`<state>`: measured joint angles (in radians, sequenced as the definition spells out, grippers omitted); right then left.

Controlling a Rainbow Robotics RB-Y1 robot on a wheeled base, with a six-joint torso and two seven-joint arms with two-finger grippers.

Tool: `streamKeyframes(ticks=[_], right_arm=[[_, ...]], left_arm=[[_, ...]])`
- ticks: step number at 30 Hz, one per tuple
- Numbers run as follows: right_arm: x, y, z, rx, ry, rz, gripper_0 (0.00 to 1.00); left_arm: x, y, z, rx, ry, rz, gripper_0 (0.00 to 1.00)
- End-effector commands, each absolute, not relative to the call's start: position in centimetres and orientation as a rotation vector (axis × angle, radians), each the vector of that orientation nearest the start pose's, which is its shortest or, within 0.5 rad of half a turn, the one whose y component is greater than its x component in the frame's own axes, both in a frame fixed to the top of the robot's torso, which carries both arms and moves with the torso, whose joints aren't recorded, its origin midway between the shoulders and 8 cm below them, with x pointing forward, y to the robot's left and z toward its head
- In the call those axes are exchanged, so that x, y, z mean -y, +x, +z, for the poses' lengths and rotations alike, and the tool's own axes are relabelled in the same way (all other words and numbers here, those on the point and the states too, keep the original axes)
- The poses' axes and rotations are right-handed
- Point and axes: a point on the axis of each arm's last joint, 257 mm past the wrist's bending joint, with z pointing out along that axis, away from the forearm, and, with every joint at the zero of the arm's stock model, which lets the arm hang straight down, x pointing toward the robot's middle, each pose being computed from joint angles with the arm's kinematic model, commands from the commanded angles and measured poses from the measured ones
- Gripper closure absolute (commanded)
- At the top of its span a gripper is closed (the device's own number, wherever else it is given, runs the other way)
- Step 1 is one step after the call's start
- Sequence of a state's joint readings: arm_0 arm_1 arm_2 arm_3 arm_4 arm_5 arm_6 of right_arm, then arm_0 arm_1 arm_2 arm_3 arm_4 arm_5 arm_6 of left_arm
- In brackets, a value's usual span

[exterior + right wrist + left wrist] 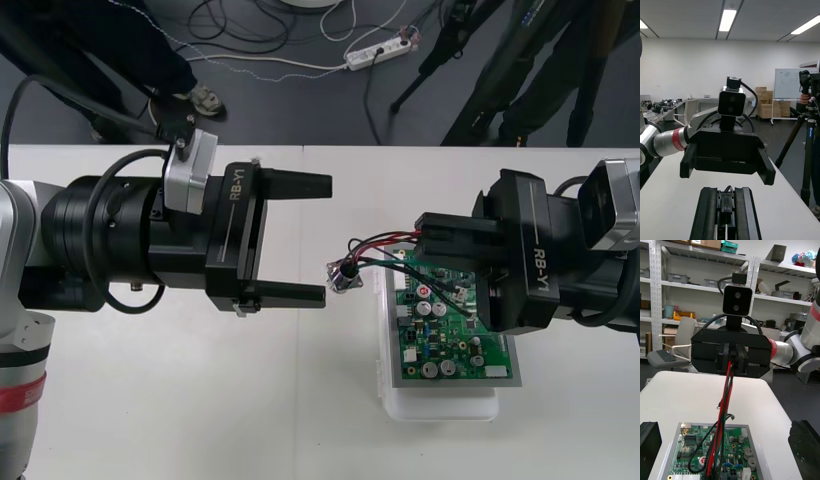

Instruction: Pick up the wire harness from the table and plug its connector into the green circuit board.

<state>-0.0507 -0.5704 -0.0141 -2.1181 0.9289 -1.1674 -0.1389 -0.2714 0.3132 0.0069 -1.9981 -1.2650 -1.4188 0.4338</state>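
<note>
Your right gripper [425, 238], closed on the wire harness [345, 276], stands over the green circuit board [455, 345]; the wires run toward your left gripper [327, 241], which gapes open nearby.

- The left arm's black two-finger gripper [327, 241] looks like matt hard plastic or painted metal, smooth all over.
- The right arm's black two-finger gripper [422, 236] has the same dull black skin.
- The silver round arm link [662, 143] is smooth metal with a soft shine, and its red ring [676, 138] looks smooth too.
- The thin red and black wires of the small wire harness [378, 243] have smooth, slightly shiny plastic coats.
- Its small round metal socket [345, 277] glints.
- The flat green circuit board [455, 345] is glossy, with shiny little metal cans on it.
- The white plastic base [440, 408] looks smooth and a bit see-through.
- The plain light table [200, 400] is smooth and matt.
</note>
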Motion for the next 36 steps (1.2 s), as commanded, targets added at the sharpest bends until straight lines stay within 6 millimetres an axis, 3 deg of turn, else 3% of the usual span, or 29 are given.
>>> streamKeyframes(ticks=[1, 17, 28, 36], right_arm=[[5.2, 27.5, 0.7, -0.807, -1.184, 0.937, 1.0], [4.4, 27.1, 0.4, -0.802, -1.177, 0.962, 1.0], [4.0, 27.2, -1.0, -0.843, -1.192, 0.963, 1.0], [3.9, 27.4, -1.5, -0.869, -1.199, 0.962, 1.0]], left_arm=[[1.6, 29.9, -0.2, -0.93, 1.342, -1.084, 0.0], [3.5, 29.6, 0.6, -0.911, 1.351, -1.1, 0.0], [4.8, 29.1, 1.4, -0.907, 1.348, -1.138, 0.0], [5.4, 29.0, 0.9, -0.93, 1.361, -1.148, 0.0]])
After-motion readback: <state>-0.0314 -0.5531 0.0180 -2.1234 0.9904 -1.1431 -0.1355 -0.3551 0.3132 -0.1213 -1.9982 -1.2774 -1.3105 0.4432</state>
